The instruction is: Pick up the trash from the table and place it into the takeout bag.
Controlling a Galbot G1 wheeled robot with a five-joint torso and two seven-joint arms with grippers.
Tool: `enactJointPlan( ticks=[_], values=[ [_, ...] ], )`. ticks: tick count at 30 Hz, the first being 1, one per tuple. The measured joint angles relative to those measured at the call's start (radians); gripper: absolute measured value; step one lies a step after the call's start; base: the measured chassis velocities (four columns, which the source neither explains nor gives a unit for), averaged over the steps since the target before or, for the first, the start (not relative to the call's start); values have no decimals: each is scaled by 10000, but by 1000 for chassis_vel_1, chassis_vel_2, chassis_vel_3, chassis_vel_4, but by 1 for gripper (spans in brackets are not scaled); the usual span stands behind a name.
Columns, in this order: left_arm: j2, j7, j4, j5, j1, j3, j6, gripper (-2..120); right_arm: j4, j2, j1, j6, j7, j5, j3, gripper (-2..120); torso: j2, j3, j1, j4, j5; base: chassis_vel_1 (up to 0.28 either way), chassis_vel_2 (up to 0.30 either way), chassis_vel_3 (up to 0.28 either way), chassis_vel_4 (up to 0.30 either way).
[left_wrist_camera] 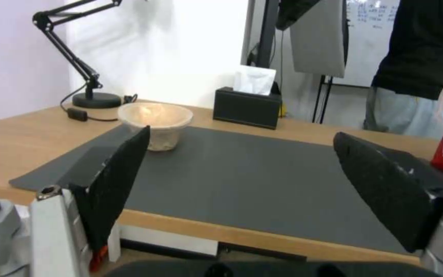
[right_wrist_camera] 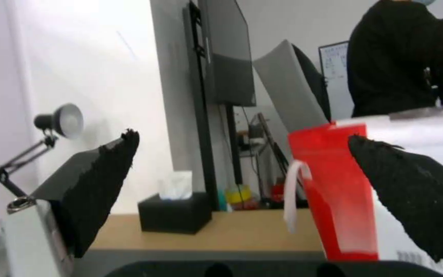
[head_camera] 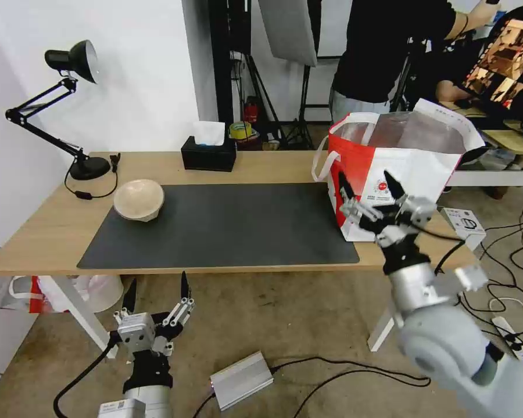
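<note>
Down low in front of the table's near edge, the left gripper [head_camera: 155, 292] hung with its two black fingers spread wide and nothing between them, pointed up toward the tabletop. Over on the other side, the right gripper [head_camera: 371, 184] hovered just in front of the boxy white-and-red takeout bag with white loop handles [head_camera: 389, 168], its black fingers also splayed apart and empty. What remained of the trash on the long light-wood table [head_camera: 35, 232] was a beige moulded-pulp bowl [head_camera: 138, 200], sitting upright at the far-left corner of the dark grey rectangular mat [head_camera: 226, 226], well apart from the bag at the table's right end. That bowl looked light and fairly stiff but thin-walled, so my read was that a hard squeeze could buckle or crush the rim; its matte fibre surface should give decent friction. It seemed round, so it had no real long axis across the table, and its only axis ran vertically, mouth opening upward. The sensible hold appeared to be the rim wall, one finger inside and one outside. From the left wrist view the bowl [left_wrist_camera: 156, 125] stood beyond the near finger [left_wrist_camera: 116, 181], near the black desk lamp's base [left_wrist_camera: 97, 100], with the black tissue box [left_wrist_camera: 247, 107] farther along the back edge.
</note>
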Motion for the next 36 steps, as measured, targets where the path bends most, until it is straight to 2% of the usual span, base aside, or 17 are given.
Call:
enactJointPlan(
  ticks=[17,36],
  values=[
    [-1,-3,-3,0,29,35,2,95,100,965,-2561,231,650,-2443,-55,100,0,0,-1,0,0,0,0,0,0],
    [0,-12,-46,-7,21,46,2,95,-45,1482,-3961,149,1320,-3730,-325,100,-1,1,2,0,0,0,0,0,0]
  ],
)
